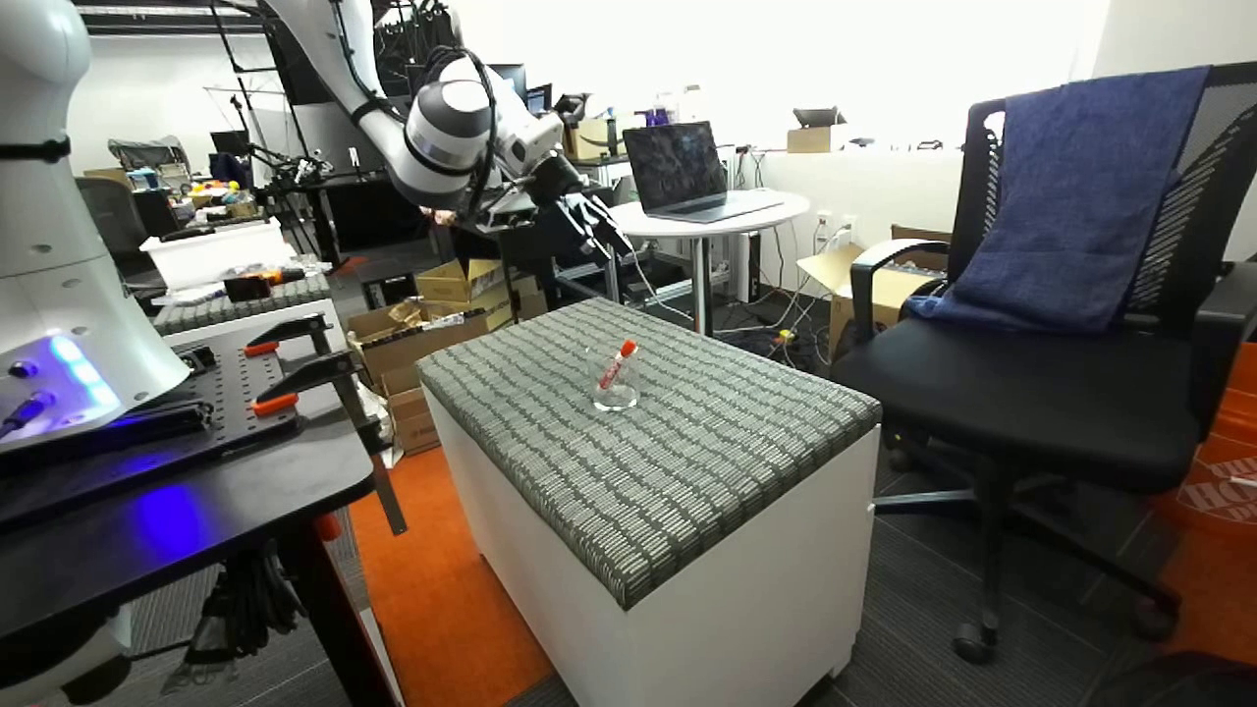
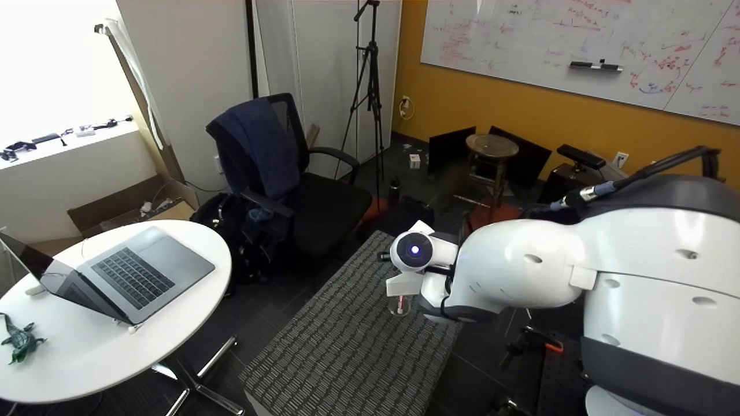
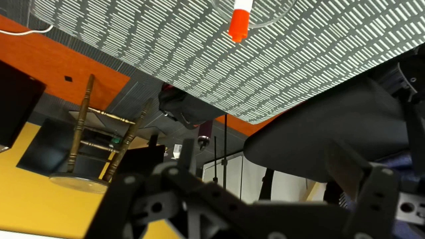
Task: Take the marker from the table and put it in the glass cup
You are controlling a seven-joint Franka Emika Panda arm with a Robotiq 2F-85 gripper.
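Observation:
The red-capped marker (image 1: 619, 362) stands tilted inside the clear glass cup (image 1: 615, 401) on the table (image 1: 707, 442) with the grey woven top. In an exterior view, the marker (image 2: 400, 304) and cup (image 2: 398, 312) show partly behind the arm, over the same table (image 2: 347, 352). The wrist view is upside down and shows the marker's red cap (image 3: 239, 25) leaning past the cup's edge (image 3: 277, 18) at the top. My gripper (image 1: 607, 228) is raised above the table's far end. In the wrist view its fingers (image 3: 265, 159) are wide apart with nothing between them.
A black office chair (image 1: 1021, 393) with a blue cloth stands beside the table. A round white table (image 1: 766, 211) with a laptop (image 1: 678, 167) is behind. The robot's black desk (image 1: 295, 481) has clamps at its edge. Cardboard boxes (image 1: 412, 363) sit on the floor.

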